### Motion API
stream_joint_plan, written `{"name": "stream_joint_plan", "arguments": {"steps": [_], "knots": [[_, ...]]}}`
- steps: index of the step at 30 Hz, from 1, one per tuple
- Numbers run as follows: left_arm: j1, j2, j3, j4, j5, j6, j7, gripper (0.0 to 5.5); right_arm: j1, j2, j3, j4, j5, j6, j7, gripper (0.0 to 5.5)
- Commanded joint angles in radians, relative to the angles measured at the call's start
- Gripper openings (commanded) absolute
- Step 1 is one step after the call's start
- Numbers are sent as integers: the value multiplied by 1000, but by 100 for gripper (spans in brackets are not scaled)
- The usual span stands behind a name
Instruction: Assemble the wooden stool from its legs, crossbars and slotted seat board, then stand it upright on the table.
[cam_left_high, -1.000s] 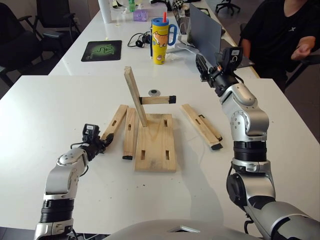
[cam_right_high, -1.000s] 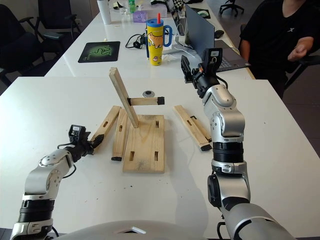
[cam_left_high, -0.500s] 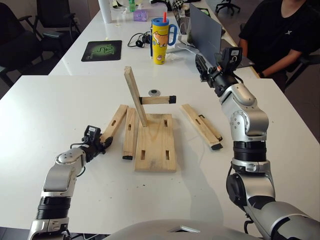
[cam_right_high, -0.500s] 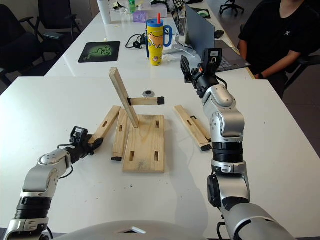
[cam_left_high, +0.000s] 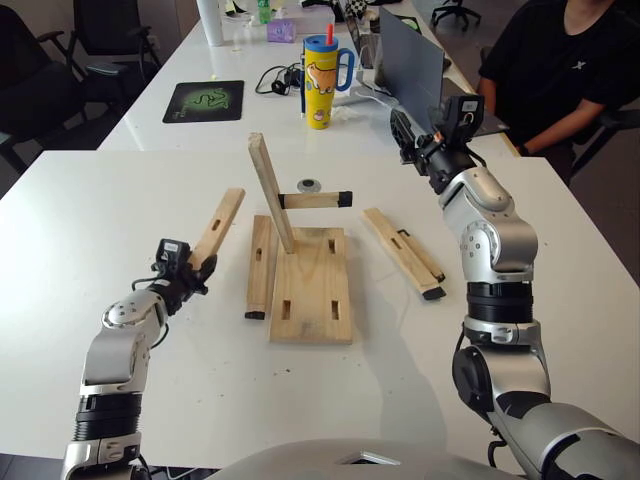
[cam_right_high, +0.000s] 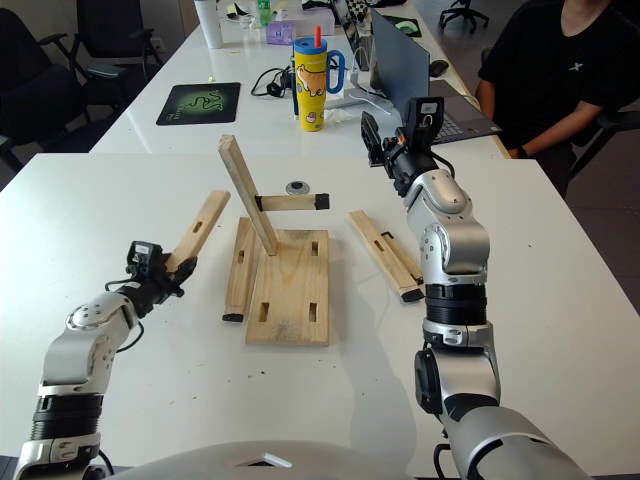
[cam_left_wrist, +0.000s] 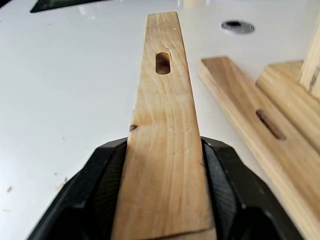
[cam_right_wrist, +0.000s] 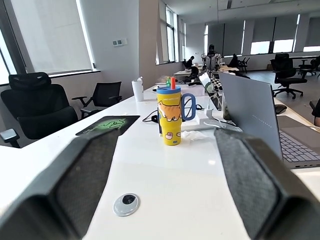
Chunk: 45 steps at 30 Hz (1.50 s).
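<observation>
Pulled away from its neighbour since a second ago, the slotted leg now lies angled well left of the seat board, leaving a gap to the leg still beside the board. The left gripper is clamped on the moved leg's near end. The right gripper hangs beyond the board's far right, fingers spread wide, holding nothing.
</observation>
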<state>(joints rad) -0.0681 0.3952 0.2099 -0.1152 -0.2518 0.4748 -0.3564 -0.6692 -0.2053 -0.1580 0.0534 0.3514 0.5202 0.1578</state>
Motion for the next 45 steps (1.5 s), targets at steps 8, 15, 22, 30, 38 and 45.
{"name": "stream_joint_plan", "arguments": {"steps": [8,15,22,30,38,45], "knots": [[-166,29,94,-286,-144,-160,-41,206,-299,112,-321,23,695,504,-123,355],[-237,49,-21,-403,-187,-116,-93,206,-337,164,-339,45,902,593,-297,355],[-243,49,-73,-397,-186,-100,-116,206,-325,160,-325,16,1080,595,-336,355],[-239,46,-130,-433,-186,-79,-135,206,-305,155,-265,-7,1160,542,-371,355],[-246,60,-155,-425,-151,-84,-137,206,-309,143,-230,16,1157,478,-384,256],[-240,79,-161,-408,-117,-98,-147,206,-309,120,-210,33,1147,453,-381,155]]}}
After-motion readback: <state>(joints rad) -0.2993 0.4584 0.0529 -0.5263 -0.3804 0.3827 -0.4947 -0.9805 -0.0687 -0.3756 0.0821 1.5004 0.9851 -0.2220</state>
